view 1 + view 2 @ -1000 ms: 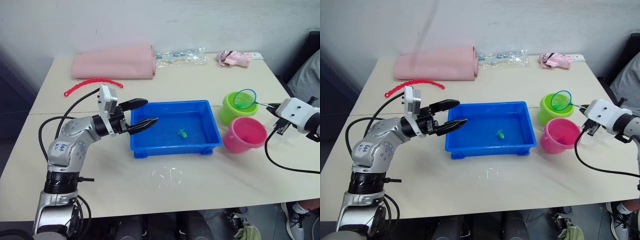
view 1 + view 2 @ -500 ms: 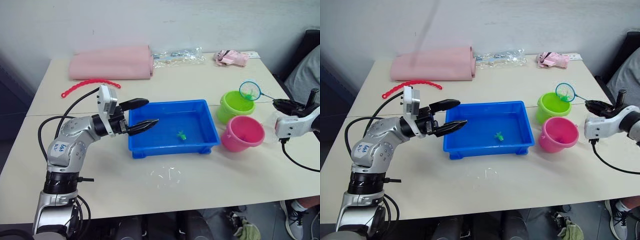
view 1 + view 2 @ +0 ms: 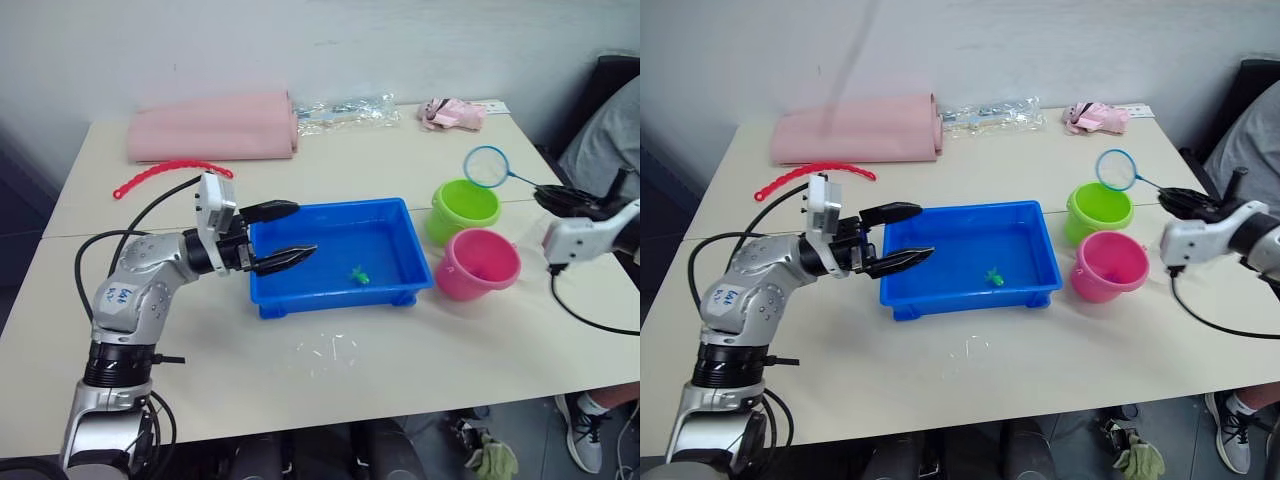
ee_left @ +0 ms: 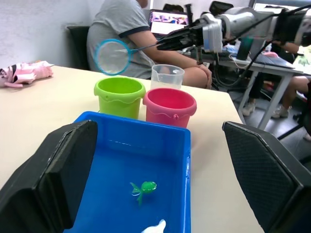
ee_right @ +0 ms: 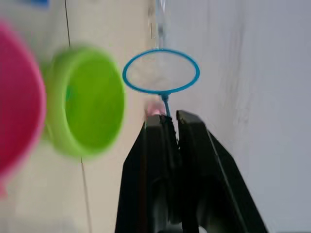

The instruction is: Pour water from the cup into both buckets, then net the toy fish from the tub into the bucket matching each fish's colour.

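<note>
Bright even light, blurred right-wrist view

Pale beige table (image 3: 420,340), plain white wall (image 3: 300,45), seated person (image 4: 131,39)

Two buckets (image 3: 464,207) (image 3: 478,264), one tub (image 3: 330,296), one net (image 3: 487,166), one green fish (image 3: 360,273), one cup (image 4: 166,76).

An office or lab: seated person (image 4: 127,29), laptop (image 4: 167,18), desks.
</note>
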